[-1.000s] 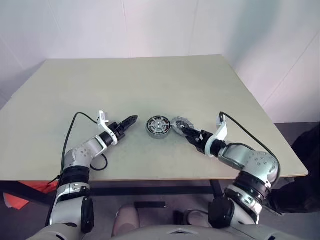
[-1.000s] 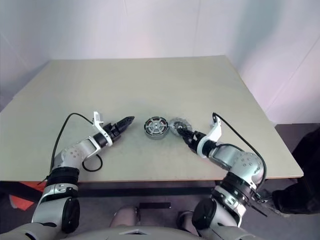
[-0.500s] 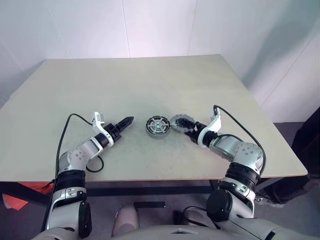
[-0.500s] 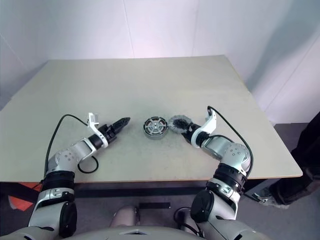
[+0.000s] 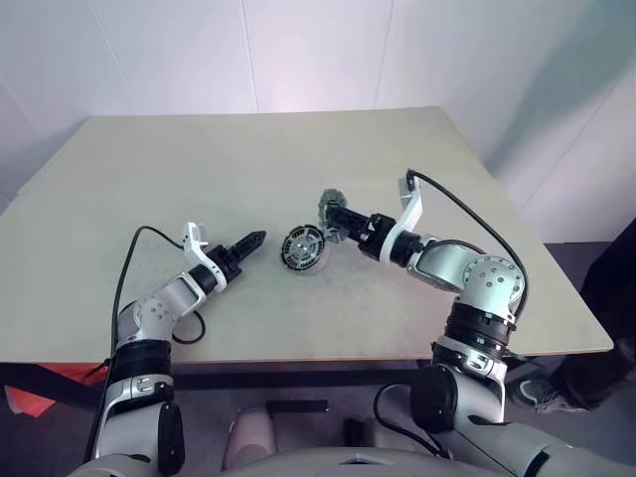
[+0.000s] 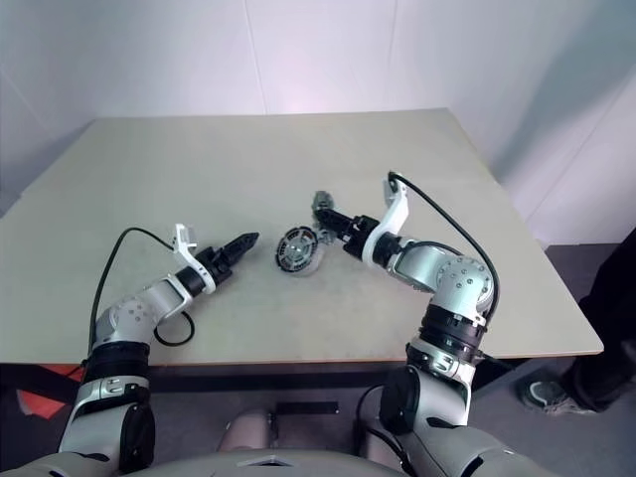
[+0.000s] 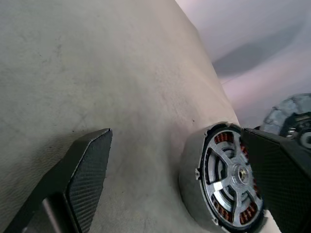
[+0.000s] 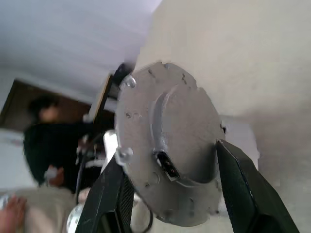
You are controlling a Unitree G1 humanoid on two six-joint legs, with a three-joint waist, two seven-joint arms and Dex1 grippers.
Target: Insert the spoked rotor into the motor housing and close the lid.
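The right gripper [image 5: 331,216], fingers grasping the lid [image 8: 167,167], hangs above the tilted housing [image 5: 301,247] mid-worktop, left fingers [image 7: 82,167] released; a skewed descent could jam it.

No text, label, brand, number or sign can be read on anything here.

One motor housing [image 5: 301,248], one lid [image 8: 165,167], one table [image 5: 248,159].
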